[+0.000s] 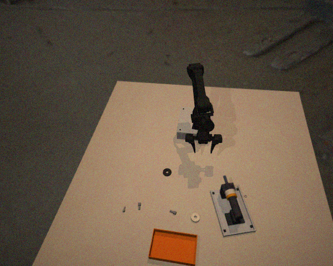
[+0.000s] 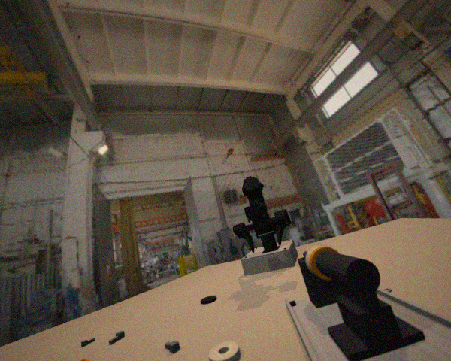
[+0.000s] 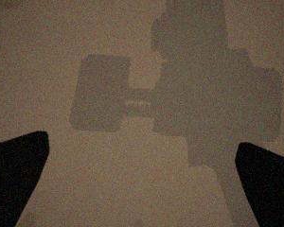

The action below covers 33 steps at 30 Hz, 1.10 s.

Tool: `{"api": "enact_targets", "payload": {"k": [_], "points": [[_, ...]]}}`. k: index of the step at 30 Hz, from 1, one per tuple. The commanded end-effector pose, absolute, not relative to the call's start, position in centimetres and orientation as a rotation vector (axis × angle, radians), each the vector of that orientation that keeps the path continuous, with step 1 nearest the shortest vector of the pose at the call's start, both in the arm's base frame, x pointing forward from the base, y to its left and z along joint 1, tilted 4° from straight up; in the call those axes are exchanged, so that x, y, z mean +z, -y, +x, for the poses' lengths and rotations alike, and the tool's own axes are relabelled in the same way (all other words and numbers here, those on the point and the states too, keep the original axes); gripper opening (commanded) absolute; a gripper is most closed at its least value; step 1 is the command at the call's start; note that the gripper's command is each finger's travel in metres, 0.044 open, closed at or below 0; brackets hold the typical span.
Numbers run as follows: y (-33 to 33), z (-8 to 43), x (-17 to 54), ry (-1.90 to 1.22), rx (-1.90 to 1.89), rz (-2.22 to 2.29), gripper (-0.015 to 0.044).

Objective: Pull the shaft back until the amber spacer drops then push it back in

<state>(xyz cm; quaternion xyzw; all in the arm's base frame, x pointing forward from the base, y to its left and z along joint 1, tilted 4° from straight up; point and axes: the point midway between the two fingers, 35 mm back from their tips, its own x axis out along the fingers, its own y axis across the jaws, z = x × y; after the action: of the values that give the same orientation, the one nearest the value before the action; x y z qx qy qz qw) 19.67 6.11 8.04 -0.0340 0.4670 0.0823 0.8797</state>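
The grey-blue shaft [image 1: 225, 179] sticks out of the far side of a dark square block [image 1: 223, 192] [image 2: 315, 285]. The amber spacer [image 1: 231, 196] [image 2: 316, 264] sits between a pale spacer [image 1: 230, 192] [image 2: 308, 265] and a thick dark cylinder [image 1: 235, 208] [image 2: 354, 271] on a pedestal. Both spacers are up on the assembly, above the grey baseplate [image 1: 216, 210] [image 2: 301, 324]. Inside the block and cylinder the shaft is hidden. My gripper [image 1: 203, 152] [image 2: 264, 250] [image 3: 144, 148] is open and empty, above the table, behind and left of the assembly in the top view.
A black ring [image 1: 163, 172] [image 2: 204, 299] lies left of the gripper. A white ring [image 1: 192, 218] [image 2: 214, 353] and bolts [image 1: 172, 211] [image 2: 172, 346] lie left of the baseplate. An orange tray [image 1: 173, 247] is at the front. A tiny ring lies right of the baseplate.
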Motion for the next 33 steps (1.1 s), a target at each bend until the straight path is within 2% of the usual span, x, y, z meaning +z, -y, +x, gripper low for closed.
{"api": "enact_targets", "payload": {"k": [1, 2, 13, 33], "points": [[-6.2, 19.8, 8.1, -0.969, 0.175, -0.073, 0.0426], [-6.6, 20.3, 8.2, -0.958, 0.183, -0.078, 0.044], [-17.2, 28.5, 8.4, -0.699, 0.379, -0.154, 0.044], [-18.0, 28.8, 8.3, -0.684, 0.391, -0.156, 0.044]]}}
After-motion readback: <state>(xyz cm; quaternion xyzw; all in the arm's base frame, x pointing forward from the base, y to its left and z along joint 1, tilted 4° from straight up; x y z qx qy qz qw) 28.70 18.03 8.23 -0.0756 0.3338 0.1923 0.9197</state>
